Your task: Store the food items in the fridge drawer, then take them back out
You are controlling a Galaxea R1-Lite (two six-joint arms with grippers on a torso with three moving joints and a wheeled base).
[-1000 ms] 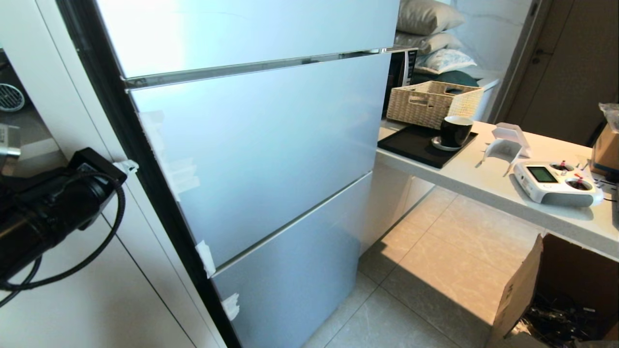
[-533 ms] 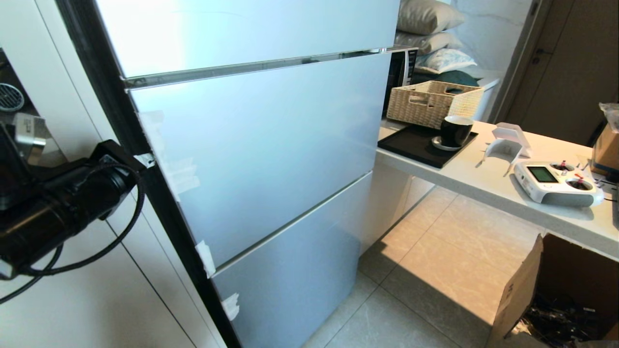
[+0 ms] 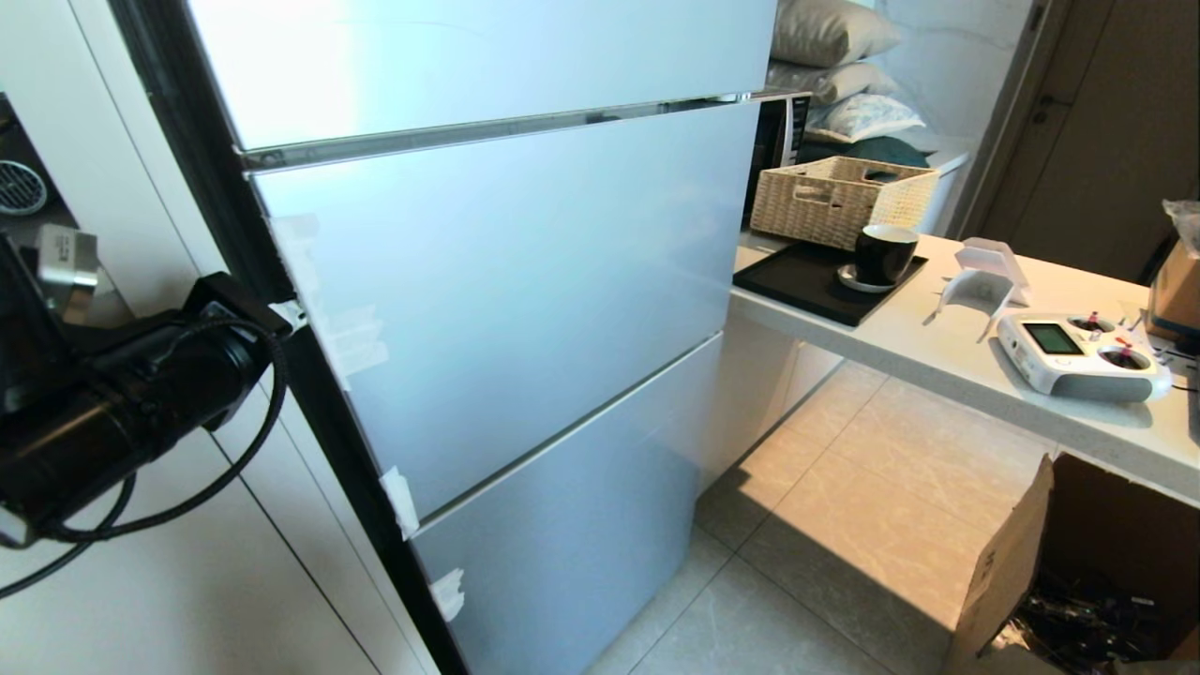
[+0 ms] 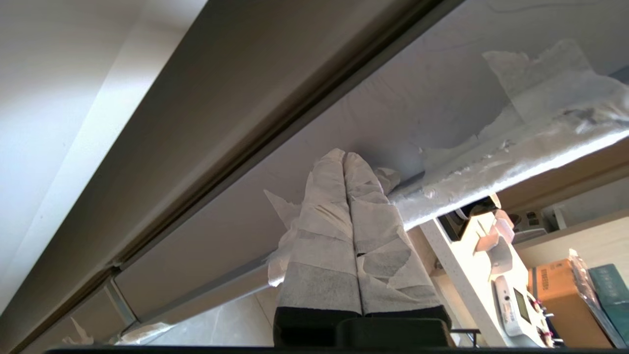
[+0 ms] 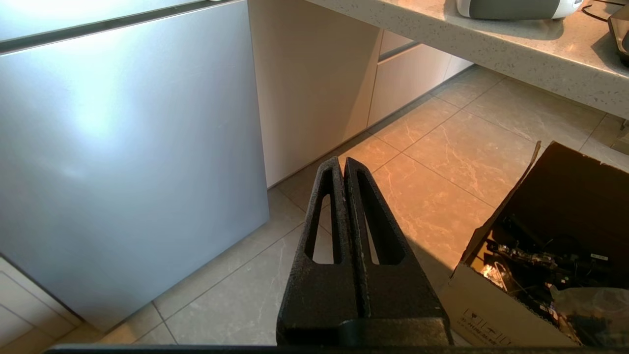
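Observation:
The fridge stands closed, its pale blue middle door [image 3: 525, 281] and lower door [image 3: 562, 525] both shut. The fridge drawer and the food items are hidden. My left gripper [image 3: 289, 314] is shut and holds nothing. Its tape-wrapped fingertips [image 4: 344, 155] sit at the taped side edge of the middle door [image 4: 491, 172], beside the dark fridge frame [image 3: 309, 412]. Parked low over the floor tiles, my right gripper [image 5: 342, 160] is shut and empty, out of the head view.
White cabinet fronts [image 3: 234, 562] stand left of the fridge. On the right, a counter [image 3: 937, 347] carries a wicker basket [image 3: 834, 197], a black mug [image 3: 881, 253] on a black tray [image 3: 797, 281] and a white remote controller [image 3: 1078, 354]. An open cardboard box [image 3: 1078, 562] sits on the floor.
My left arm has moved a little to the right, carrying its shut gripper from the edge of the dark fridge frame to the side edge of the middle fridge door. The right arm has not moved.

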